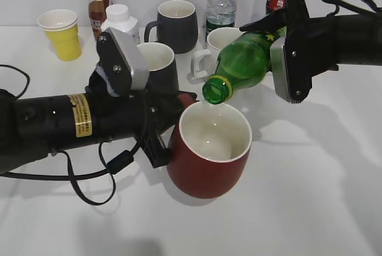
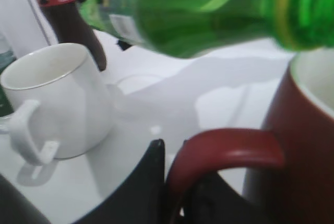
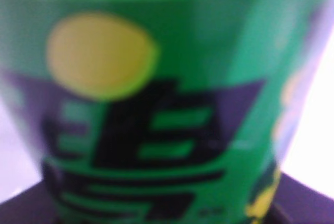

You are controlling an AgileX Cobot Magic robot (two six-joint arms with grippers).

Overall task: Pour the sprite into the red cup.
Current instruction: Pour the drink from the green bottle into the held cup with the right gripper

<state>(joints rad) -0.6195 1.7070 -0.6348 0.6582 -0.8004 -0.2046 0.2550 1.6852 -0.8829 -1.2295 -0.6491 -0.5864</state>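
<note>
The pour is under way: the right gripper (image 1: 285, 59) clamps the tilted sprite bottle (image 1: 248, 62), its uncapped mouth at the red mug's (image 1: 209, 154) twelve-o'clock rim. The left gripper (image 1: 170, 126) pinches the mug's handle at nine o'clock. Next likely needs steeper tilt.

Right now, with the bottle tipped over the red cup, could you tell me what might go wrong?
1. The sprite's open mouth sits over the far rim of the red cup, not its middle; the stream could hit the rim and spill onto the table.
2. The left gripper holds only the cup's handle; a nudge from the bottle might tilt it.
3. The white mug stands close behind; a swinging bottle could clip it.
</note>
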